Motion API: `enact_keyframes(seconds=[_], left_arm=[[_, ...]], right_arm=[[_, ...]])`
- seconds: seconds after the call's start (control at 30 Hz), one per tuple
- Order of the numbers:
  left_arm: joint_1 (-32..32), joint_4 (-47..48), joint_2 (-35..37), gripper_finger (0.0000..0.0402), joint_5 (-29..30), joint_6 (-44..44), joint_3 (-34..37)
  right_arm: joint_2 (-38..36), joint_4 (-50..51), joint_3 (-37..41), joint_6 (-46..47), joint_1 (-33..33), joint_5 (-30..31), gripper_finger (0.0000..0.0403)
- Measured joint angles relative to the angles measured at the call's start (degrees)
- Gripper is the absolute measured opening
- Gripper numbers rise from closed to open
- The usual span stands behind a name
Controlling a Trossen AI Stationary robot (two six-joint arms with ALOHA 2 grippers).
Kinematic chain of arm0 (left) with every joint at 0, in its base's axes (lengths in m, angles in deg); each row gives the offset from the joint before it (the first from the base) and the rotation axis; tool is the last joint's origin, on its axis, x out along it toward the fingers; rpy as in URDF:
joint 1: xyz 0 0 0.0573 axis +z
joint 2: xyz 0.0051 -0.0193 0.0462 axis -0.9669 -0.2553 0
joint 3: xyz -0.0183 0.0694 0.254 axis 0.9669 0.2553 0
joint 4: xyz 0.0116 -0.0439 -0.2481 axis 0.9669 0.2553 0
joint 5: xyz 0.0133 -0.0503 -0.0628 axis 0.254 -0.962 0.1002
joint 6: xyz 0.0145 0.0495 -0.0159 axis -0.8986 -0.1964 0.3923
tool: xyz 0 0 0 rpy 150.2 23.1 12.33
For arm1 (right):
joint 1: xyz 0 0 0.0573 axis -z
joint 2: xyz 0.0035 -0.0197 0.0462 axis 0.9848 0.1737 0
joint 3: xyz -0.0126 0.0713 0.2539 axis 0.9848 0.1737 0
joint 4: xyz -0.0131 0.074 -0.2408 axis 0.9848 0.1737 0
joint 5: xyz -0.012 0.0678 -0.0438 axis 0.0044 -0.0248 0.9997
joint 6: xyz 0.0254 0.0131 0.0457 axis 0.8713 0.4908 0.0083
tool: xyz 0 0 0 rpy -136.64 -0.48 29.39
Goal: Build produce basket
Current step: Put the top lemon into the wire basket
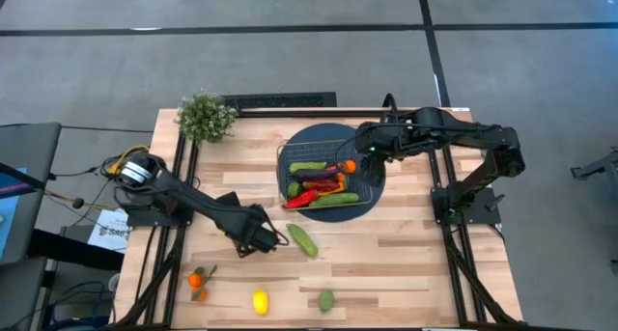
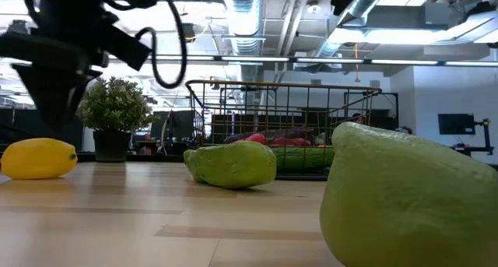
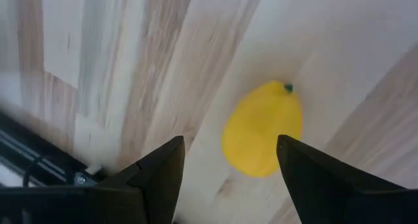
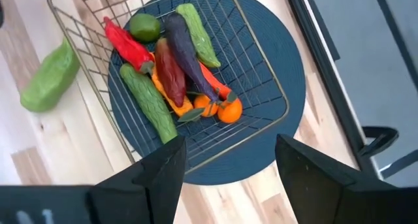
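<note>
Reaching for the lemon [image 3: 262, 128] on the table [image 1: 406, 263], the left claw [image 3: 228, 162] hovers open and must descend and close, while the right claw [image 4: 228, 162] waits open above the basket [image 4: 258, 70]

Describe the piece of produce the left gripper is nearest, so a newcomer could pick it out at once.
Start at the wooden table and go to its near edge, below the left gripper. Three loose pieces lie in a row there. The lemon is the middle one: plain yellow, between the oranges and a green lime.

Wire basket [image 1: 286, 173] holding mixed produce [image 1: 319, 184], lemon [image 1: 260, 301] loose on table
</note>
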Motion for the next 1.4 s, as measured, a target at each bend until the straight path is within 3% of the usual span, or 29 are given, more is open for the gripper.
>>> enact_keyframes(seconds=[0.27,0.47,0.77,1.2,1.4], left_arm=[[-0.2,-11.6,9.3,0.0231,1.1,-2.5,8.3],[-0.2,-20.2,14.1,0.0231,-4.5,-4.5,15.4],[-0.2,-22.8,14.7,0.0231,-5.6,-9.4,20.1],[-0.2,-28.1,14.6,0.0231,-5.0,-8.9,23.8],[-0.2,-30.0,14.6,0.0231,-0.7,-5.3,23.9]], right_arm=[[0.0,-0.2,0.0,5.6,0.0,-0.1,0.0255],[0.0,-1.4,0.0,7.9,0.0,-0.1,0.0255],[0.0,-4.8,0.0,8.8,0.0,-0.1,0.0255],[0.0,-8.7,0.0,8.9,0.0,0.0,0.0255],[0.3,-11.1,0.0,8.9,0.1,0.0,0.0255]])
